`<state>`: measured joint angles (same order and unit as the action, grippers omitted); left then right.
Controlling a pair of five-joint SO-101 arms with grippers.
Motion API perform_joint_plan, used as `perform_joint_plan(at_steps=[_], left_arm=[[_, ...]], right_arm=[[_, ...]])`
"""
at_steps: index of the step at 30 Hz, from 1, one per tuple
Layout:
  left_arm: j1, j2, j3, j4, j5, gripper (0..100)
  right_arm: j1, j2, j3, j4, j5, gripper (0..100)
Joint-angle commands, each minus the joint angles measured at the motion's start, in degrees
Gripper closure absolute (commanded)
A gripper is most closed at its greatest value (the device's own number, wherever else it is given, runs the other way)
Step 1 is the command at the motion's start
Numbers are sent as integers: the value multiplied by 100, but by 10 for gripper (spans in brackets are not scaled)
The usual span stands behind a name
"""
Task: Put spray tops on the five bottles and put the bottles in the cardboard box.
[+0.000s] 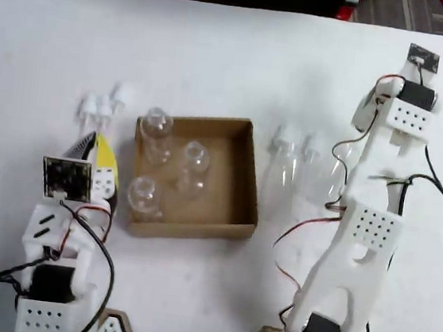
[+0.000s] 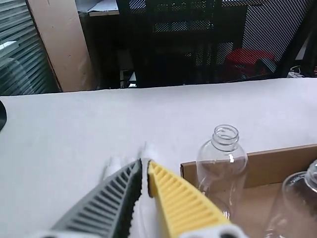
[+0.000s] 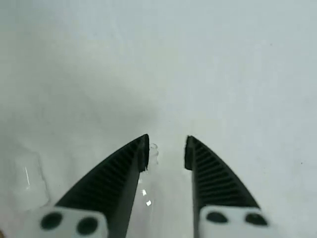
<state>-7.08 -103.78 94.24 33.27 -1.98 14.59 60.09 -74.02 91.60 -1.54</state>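
Seen from above, my left gripper (image 1: 95,136), closed on nothing I can see, points at the loose spray tops (image 1: 100,106) just beyond at twelve o'clock; three upright topless bottles (image 1: 156,124) stand in the cardboard box (image 1: 210,121) at three o'clock.

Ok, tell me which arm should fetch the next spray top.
Left. The left gripper sits right beside the loose spray tops left of the cardboard box; the right gripper is open and empty near a bottle.

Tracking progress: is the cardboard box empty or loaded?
Partly loaded: the cardboard box holds three upright bottles, none capped.
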Motion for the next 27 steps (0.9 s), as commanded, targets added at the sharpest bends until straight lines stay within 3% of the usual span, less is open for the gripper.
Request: perform_joint_plan(at_steps=[1, 15, 20, 27], left_arm=[[75, -101, -53, -53, -70, 973], [198, -101, -35, -53, -70, 973], [444, -101, -18, -18, -659, 976], [400, -101, -44, -35, -659, 976]], right_arm=[[-84, 171, -800, 119, -53, 830], [-286, 822, -1116, -48, -26, 843], [-347, 822, -1116, -119, -62, 843], [-365, 1147, -1160, -207, -62, 843]])
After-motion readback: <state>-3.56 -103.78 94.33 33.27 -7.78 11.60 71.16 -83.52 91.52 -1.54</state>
